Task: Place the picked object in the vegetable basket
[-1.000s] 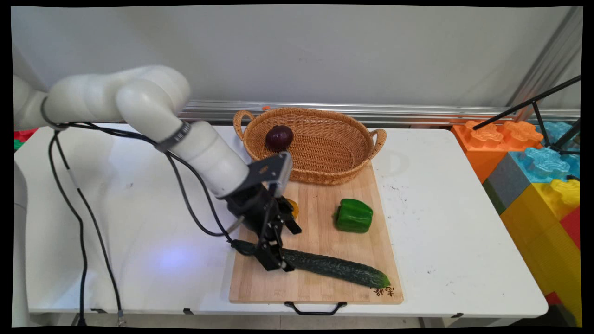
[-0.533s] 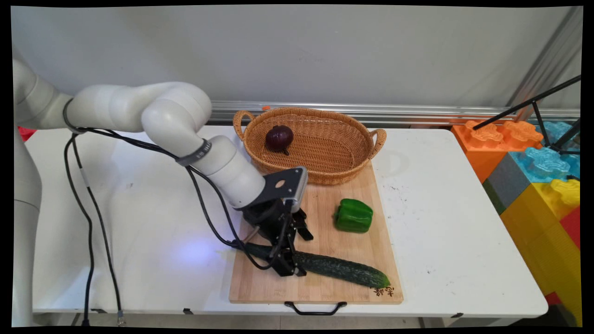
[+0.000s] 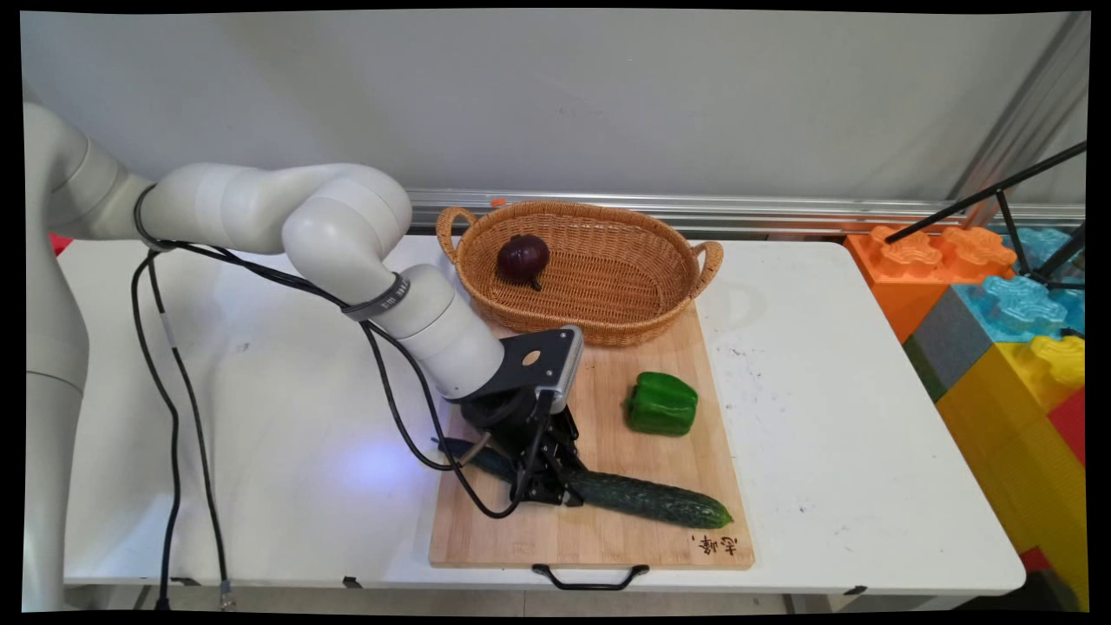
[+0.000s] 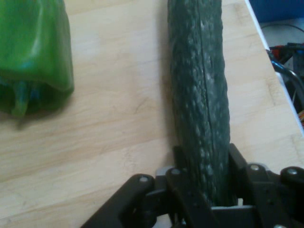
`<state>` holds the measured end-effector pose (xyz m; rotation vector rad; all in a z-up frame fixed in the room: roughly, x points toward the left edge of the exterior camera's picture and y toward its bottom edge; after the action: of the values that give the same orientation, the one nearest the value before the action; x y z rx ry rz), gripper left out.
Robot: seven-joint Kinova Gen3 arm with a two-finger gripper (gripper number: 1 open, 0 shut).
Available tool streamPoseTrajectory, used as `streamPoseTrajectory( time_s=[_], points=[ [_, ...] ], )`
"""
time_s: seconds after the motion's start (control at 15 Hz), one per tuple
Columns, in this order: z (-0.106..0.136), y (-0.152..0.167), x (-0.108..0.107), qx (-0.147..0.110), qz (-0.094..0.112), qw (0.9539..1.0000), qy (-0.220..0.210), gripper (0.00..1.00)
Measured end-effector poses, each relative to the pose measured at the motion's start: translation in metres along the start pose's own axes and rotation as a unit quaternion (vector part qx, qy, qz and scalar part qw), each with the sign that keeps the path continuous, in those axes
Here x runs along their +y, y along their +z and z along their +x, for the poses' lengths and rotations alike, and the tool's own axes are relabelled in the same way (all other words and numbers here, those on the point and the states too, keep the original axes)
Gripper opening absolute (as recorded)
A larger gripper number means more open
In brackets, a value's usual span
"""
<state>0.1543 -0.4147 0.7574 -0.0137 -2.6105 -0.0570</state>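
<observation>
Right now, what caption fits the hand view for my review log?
Gripper shut on a cucumber lying on the wooden cutting board, green bell pepper beside it.

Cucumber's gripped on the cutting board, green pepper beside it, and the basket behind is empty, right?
Not quite. The basket isn't empty: the main view shows a dark purple vegetable lying in it. The rest holds: the gripper is shut on the cucumber on the cutting board, with the green pepper beside it.

cutting board (image 3: 608, 417) | near right corner | dark stamped characters, unreadable
</observation>
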Motion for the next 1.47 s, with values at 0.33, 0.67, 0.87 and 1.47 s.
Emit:
streamPoseTrajectory(
  time_s=[0.33, 0.67, 0.87, 1.47],
  points=[
    [0.015, -0.018, 0.002, 0.019, -0.009, 0.9997, -0.013, 0.0],
    [0.048, -0.06, -0.017, 0.061, 0.008, 0.9975, -0.034, 0.0],
    [0.059, -0.08, -0.049, 0.082, 0.066, 0.993, -0.052, 0.0],
    [0.05, -0.11, -0.163, 0.099, 0.243, 0.9606, -0.092, 0.0]
  ],
)
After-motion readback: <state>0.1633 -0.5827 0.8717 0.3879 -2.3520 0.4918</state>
